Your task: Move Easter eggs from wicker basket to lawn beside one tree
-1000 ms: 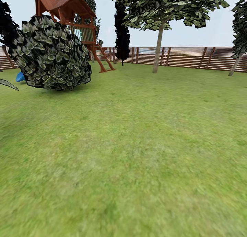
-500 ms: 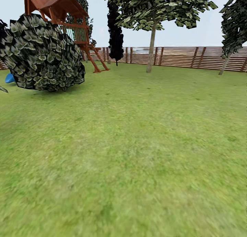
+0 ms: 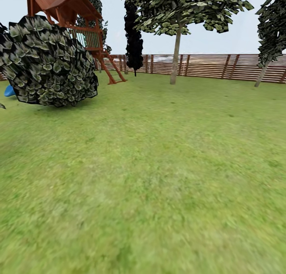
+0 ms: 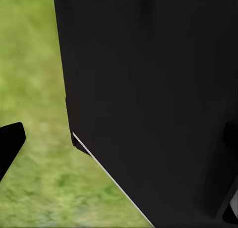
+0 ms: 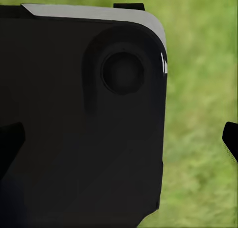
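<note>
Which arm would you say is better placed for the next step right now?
Neither clearly: ahead lie open lawn, the tree and fence, and both wrist views face the robot's dark body over grass, so driving likely comes first.

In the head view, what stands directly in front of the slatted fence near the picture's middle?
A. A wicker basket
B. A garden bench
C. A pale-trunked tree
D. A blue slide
C. The tree with a pale grey trunk rises from the lawn just before the fence; the wooden play structure stands farther left.
</note>
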Motion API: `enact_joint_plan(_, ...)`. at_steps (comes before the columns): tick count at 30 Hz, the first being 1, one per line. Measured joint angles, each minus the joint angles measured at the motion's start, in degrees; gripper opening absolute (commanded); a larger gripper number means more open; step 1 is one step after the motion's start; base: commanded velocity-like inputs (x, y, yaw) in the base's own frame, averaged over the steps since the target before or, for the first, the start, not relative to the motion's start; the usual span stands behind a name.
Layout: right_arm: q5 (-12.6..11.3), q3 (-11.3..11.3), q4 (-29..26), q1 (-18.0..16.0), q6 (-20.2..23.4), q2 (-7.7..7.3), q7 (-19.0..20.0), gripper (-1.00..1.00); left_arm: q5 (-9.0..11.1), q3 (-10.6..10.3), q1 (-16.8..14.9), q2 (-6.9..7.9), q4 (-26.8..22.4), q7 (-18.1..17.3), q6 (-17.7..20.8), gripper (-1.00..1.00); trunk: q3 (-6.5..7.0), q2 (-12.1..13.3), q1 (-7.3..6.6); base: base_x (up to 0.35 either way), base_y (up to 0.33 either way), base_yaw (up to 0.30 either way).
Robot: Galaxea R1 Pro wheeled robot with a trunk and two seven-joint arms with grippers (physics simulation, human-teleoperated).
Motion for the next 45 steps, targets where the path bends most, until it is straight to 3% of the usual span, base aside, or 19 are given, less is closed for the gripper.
enact_joint_plan(31, 0.2, 0.1, 0.0, 0.0, 0.1, -0.11, -0.1, 1.00, 0.0, 0.0, 0.0, 0.00, 0.0, -0.1, 0.0, 1.00, 0.00, 0.0, 0.00, 0.331, 0.083, -0.047)
enact_joint_plan(38, 0.5, 0.2, -0.2, 0.0, -0.1, -1.59, -0.5, 1.00, 0.0, 0.0, 0.0, 0.00, 0.0, -0.1, 0.0, 1.00, 0.00, 0.0, 0.00, 0.331, 0.083, 0.000)
enact_joint_plan(45, 0.2, 0.2, 0.1, 0.0, -0.1, -1.41, -0.5, 1.00, 0.0, 0.0, 0.0, 0.00, 0.0, -0.1, 0.0, 1.00, 0.00, 0.0, 0.00, 0.331, 0.082, 0.000)
